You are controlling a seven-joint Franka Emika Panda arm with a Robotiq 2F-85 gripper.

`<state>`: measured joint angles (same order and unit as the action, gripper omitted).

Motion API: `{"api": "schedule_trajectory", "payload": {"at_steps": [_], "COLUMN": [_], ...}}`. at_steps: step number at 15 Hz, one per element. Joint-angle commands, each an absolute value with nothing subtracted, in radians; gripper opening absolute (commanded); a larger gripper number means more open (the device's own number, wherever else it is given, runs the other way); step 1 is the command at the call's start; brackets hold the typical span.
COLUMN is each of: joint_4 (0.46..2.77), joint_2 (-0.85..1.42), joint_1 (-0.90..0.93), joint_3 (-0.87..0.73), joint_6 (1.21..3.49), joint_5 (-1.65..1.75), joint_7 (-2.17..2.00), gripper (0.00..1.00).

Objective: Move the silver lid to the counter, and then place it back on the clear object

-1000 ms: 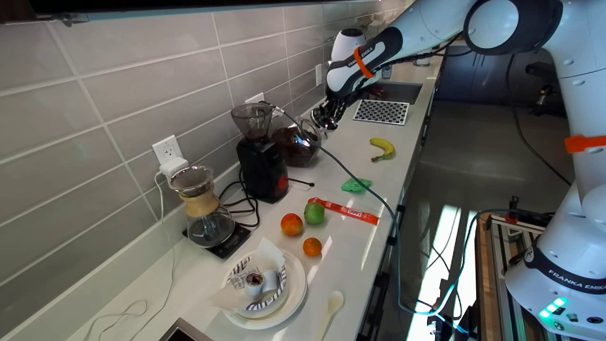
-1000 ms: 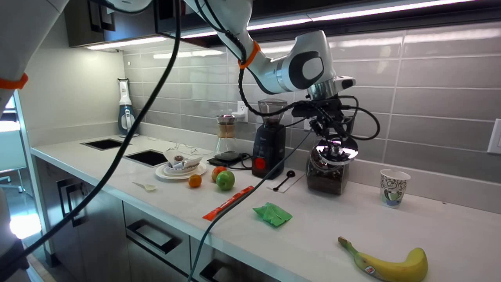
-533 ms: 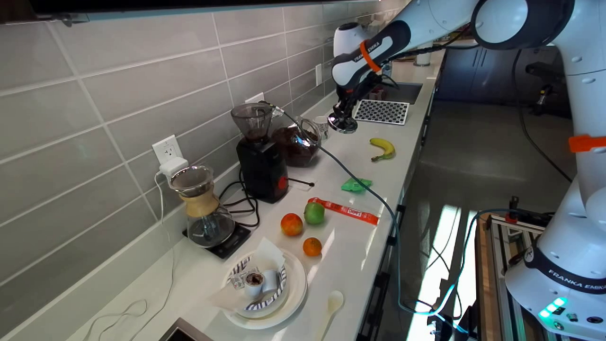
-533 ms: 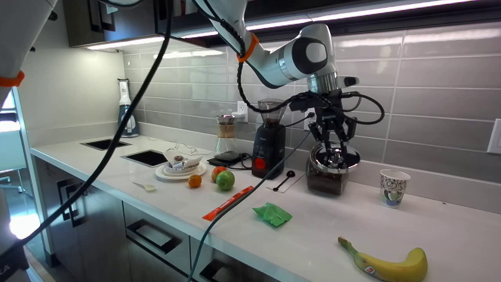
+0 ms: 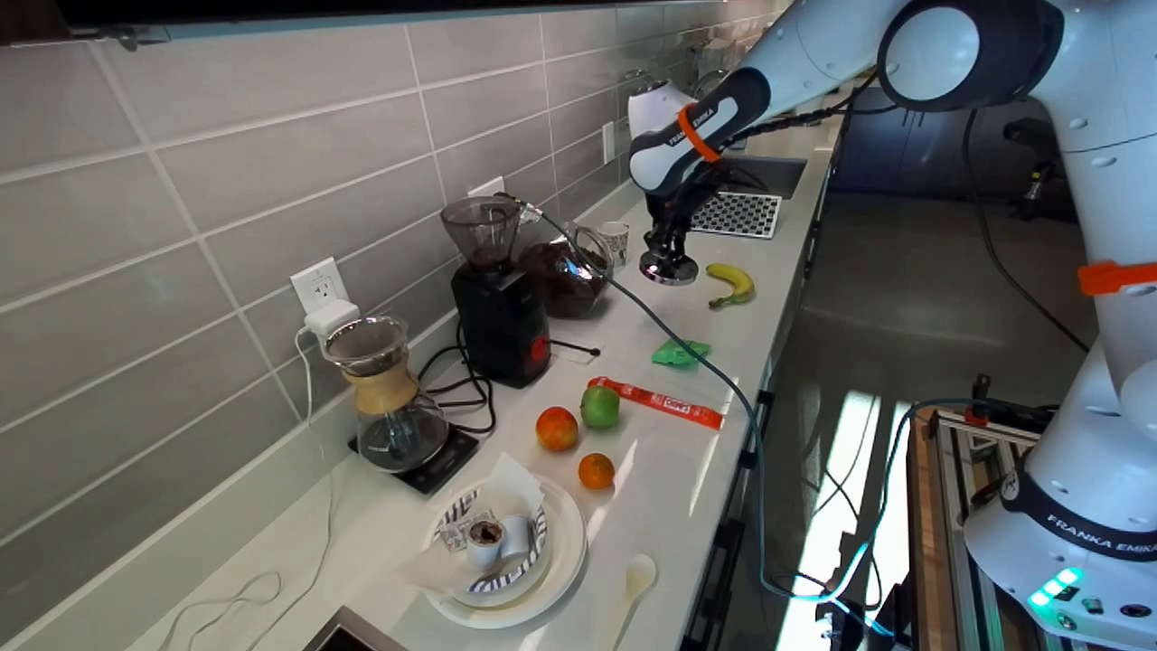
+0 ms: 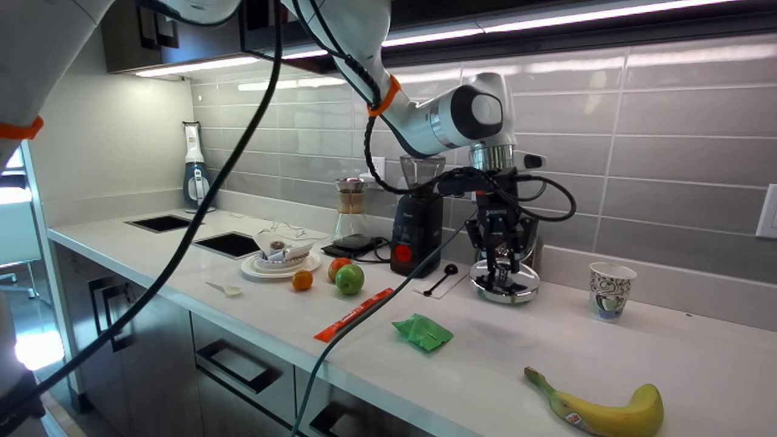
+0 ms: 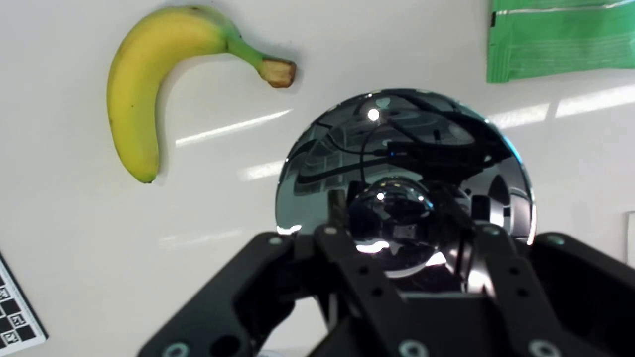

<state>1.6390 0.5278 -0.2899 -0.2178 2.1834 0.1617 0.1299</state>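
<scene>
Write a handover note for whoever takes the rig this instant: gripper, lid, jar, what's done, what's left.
Gripper: shut on the knob of the silver lid.
Lid: held over the counter; it looks well clear of the surface, though the gap is hard to judge.
Glass jar with dark contents: standing on the counter beside the black coffee grinder.
Done: lid off the jar and in the grip.
Left, as I judge it: set the lid down on the counter, then put it back on the jar.
</scene>
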Motion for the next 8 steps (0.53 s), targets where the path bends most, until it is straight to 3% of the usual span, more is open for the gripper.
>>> {"api": "schedule_trajectory", "payload": {"at_steps": [1, 8], "joint_4": [1.638, 1.644], "joint_2": [0.581, 0.653], "joint_1": [-0.289, -0.311], "joint_3": [-0.213, -0.201], "joint_6": [2.187, 2.261], "joint_5": [0.157, 0.104], "joint_7": [0.104, 0.084], "gripper": [0.2, 0.2]}}
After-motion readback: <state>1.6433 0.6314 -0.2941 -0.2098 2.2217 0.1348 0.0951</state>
